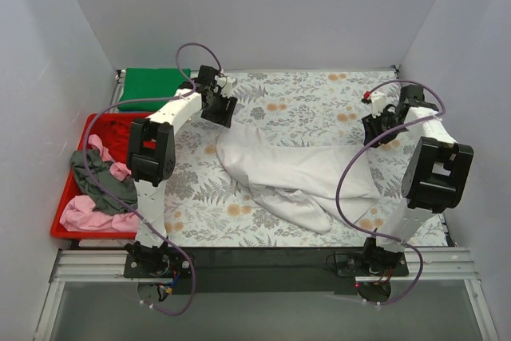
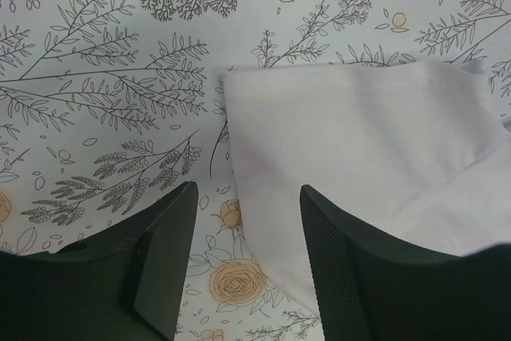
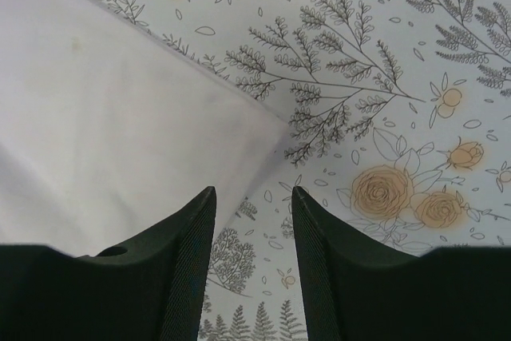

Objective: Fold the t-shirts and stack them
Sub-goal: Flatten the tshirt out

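The large white t-shirt (image 1: 295, 173) lies crumpled across the middle of the floral cloth. My left gripper (image 1: 219, 111) hovers above its far left corner, open and empty; the left wrist view shows that corner (image 2: 351, 141) just ahead of the fingers (image 2: 335, 261). My right gripper (image 1: 377, 129) is open and empty over the shirt's right end, whose corner (image 3: 120, 125) shows in the right wrist view. A folded green t-shirt (image 1: 152, 87) lies at the far left. Pink (image 1: 88, 212), grey (image 1: 100, 175) and red (image 1: 120, 129) shirts lie in the bin.
The red plastic bin (image 1: 57, 227) stands at the left edge of the table. The grey floral cloth (image 1: 319, 93) covers the table top. White walls close in the back and both sides.
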Available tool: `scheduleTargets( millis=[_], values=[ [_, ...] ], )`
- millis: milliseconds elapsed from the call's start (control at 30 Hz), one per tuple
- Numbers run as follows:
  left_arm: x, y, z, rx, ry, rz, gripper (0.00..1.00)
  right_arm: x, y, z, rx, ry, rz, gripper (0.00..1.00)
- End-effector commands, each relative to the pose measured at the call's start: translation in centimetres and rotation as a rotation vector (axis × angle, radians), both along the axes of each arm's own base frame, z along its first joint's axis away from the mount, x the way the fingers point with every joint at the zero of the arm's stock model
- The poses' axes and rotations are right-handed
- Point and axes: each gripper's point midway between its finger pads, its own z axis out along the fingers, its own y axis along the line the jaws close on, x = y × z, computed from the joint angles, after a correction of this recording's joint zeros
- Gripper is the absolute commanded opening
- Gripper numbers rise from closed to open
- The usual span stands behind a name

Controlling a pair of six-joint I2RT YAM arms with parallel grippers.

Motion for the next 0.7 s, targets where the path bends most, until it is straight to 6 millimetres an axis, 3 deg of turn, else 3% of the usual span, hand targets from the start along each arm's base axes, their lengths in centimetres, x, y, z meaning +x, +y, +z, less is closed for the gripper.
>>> scheduleTargets(
  millis=[0,267,533,667],
  values=[
    [1.8,0.1,1.6,0.005,-0.067,0.004,0.54,3.6,0.1,1.2,-0.033,-0.105,-0.001,0.50],
    [1.7,-0.6,1.1,-0.022,-0.041,-0.016,0.64,3.4,0.7,-1.9,-0.079,-0.035,0.051,0.54],
    [2.9,-0.7,-0.3,-0.008,-0.034,-0.001,0.64,2.5,0.2,-4.6,-0.117,0.014,0.083,0.58],
    [2.6,-1.3,-1.3,-0.007,-0.015,-0.028,0.64,2.0,0.4,-5.5,-0.113,0.034,0.100,0.56]
  ],
)
